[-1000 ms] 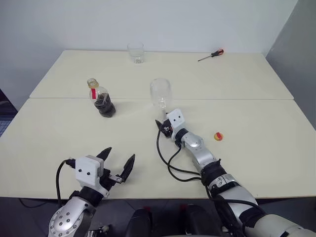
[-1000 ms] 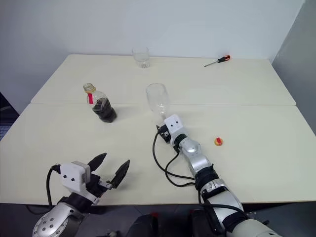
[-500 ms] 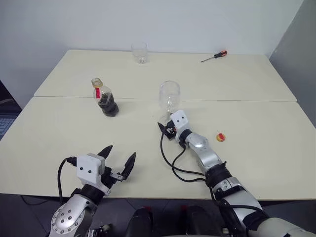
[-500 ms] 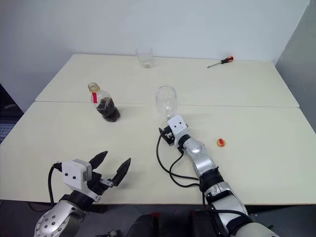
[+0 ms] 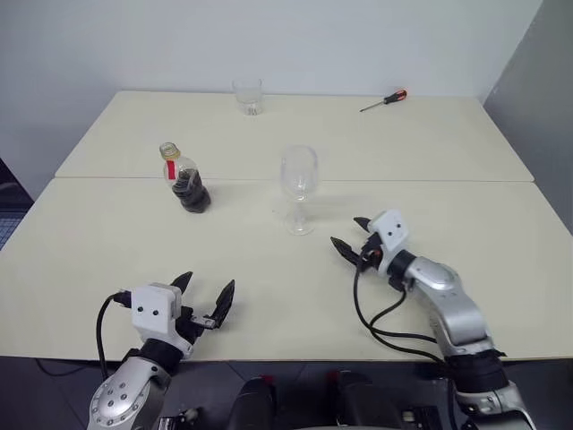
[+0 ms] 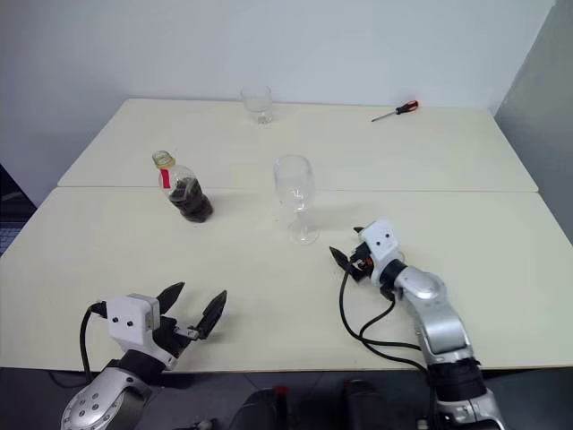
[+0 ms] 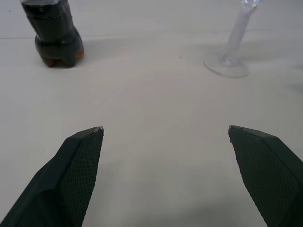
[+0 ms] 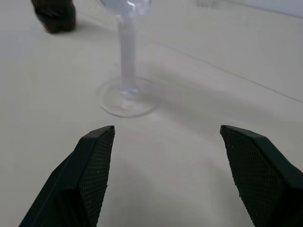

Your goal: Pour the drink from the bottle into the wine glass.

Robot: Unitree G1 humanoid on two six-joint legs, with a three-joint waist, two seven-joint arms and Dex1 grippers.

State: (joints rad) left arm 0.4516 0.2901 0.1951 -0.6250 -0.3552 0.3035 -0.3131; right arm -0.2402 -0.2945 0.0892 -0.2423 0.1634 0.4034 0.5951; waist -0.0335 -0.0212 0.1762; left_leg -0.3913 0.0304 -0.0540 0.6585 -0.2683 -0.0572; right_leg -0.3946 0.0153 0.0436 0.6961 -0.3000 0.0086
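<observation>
Left eye view: the bottle (image 5: 183, 182), uncapped and holding dark drink (image 5: 191, 193), stands left of centre; the wine glass (image 5: 299, 184) stands upright and empty mid-frame, so pouring is not begun. Left gripper (image 5: 203, 300) gapes wide, lower left. Right wrist view: right gripper (image 8: 166, 152) spread wide, empty, facing the glass's foot.
</observation>
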